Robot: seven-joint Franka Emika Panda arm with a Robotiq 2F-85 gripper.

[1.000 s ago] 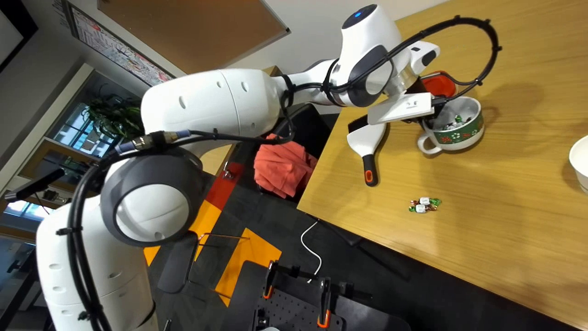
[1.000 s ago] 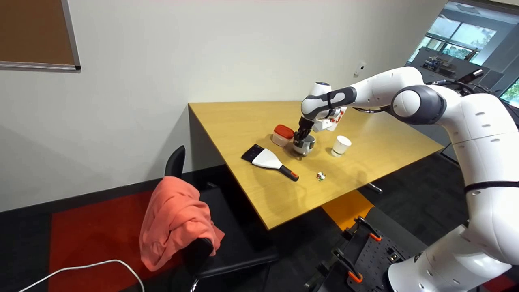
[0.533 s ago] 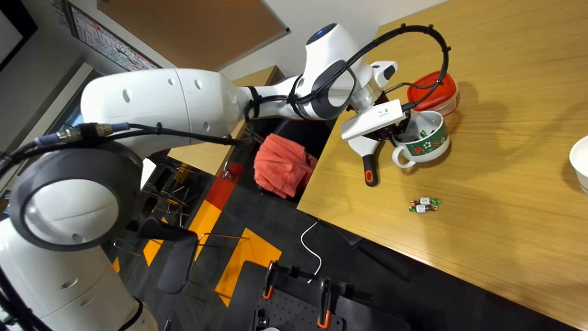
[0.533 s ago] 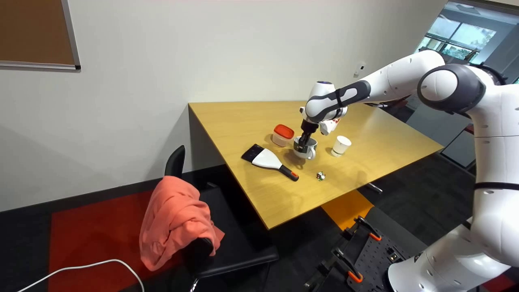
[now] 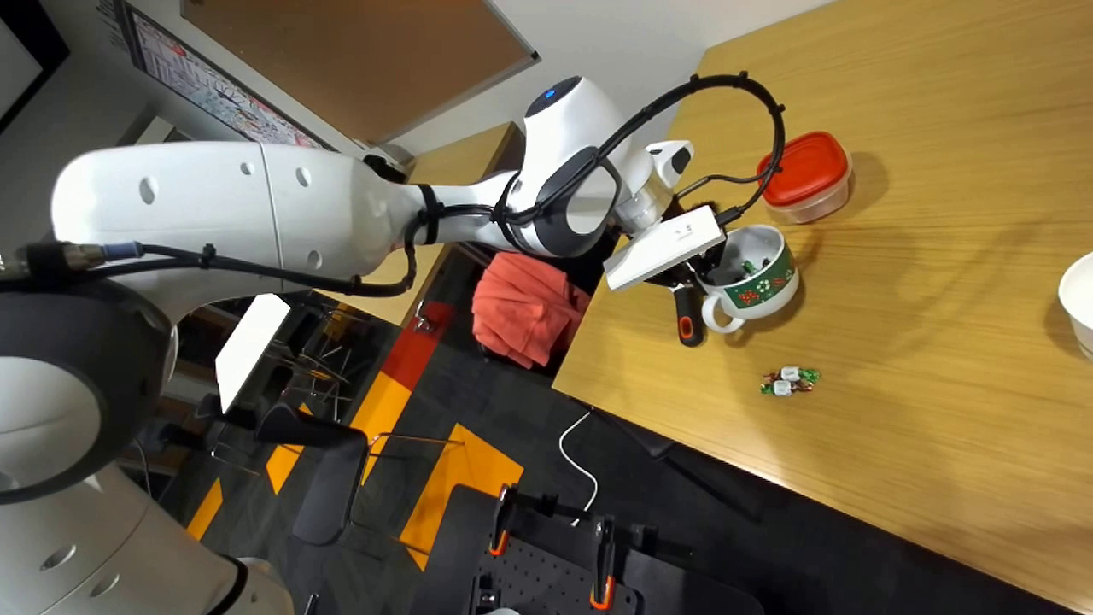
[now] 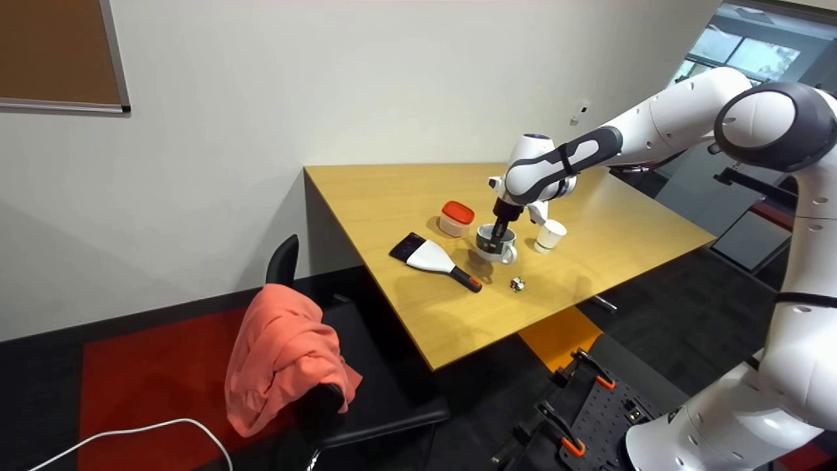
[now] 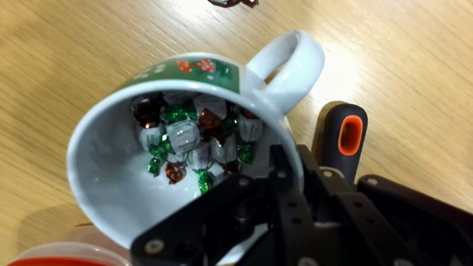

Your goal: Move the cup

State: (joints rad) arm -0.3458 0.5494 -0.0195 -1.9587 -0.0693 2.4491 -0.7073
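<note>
A wood-toned table (image 6: 386,186) spreads widest; the white arm (image 6: 690,114) reaches over it from two o'clock in an exterior view; a black chair (image 6: 386,373), draped with coral cloth (image 6: 288,353), stands near the table at eight o'clock; a white-bodied brush (image 6: 431,256) lies flat on the table; in the wrist view the gripper (image 7: 291,155) pinches the wall of the patterned cup (image 6: 488,253) beside its handle, one finger inside, one outside; the patterned cup is over the table, the brush between eight and nine o'clock from it; whether its base touches the table I cannot tell; a red-lidded tub (image 6: 456,219) sits near it at ten o'clock; in both exterior views a plain white cup (image 6: 550,237) stands at three o'clock; wrapped sweets (image 7: 184,136) heap inside the patterned cup; two more sweets (image 5: 790,381) lie on the table at five o'clock.
</note>
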